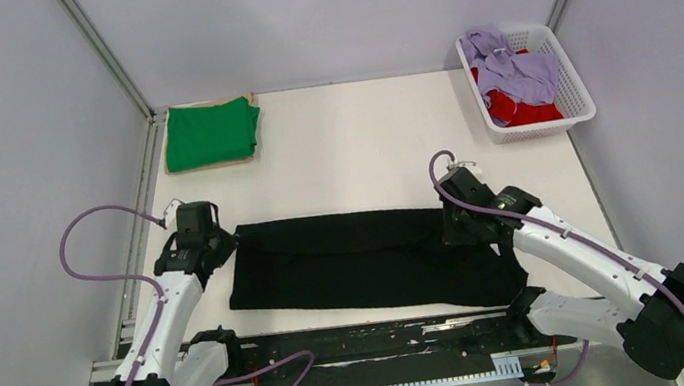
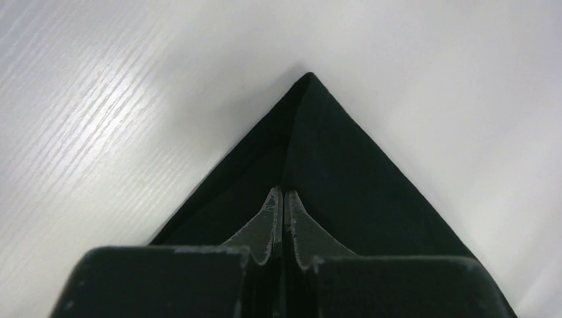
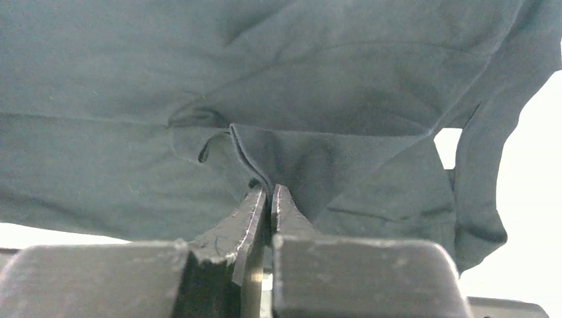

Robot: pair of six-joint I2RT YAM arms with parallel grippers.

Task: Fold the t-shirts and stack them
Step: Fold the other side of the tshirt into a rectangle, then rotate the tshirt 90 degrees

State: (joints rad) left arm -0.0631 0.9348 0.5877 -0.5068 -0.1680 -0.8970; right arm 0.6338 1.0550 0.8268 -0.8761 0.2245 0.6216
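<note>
A black t-shirt (image 1: 368,260) lies spread as a long band across the near middle of the table. My left gripper (image 1: 215,254) is shut on its left edge; the left wrist view shows the fabric (image 2: 331,172) pinched between closed fingers (image 2: 268,218) with a corner pointing away. My right gripper (image 1: 456,227) is shut on a fold of the shirt's right part (image 3: 298,152), fingers (image 3: 248,215) closed on it. A folded green t-shirt (image 1: 211,134) lies at the far left. Lavender (image 1: 512,68) and red (image 1: 518,108) t-shirts lie in the basket.
A white lattice basket (image 1: 576,105) stands at the far right corner. A tan layer (image 1: 213,164) shows under the green shirt. Grey walls close in the table (image 1: 362,150) on three sides. A black rail (image 1: 358,337) runs along the near edge.
</note>
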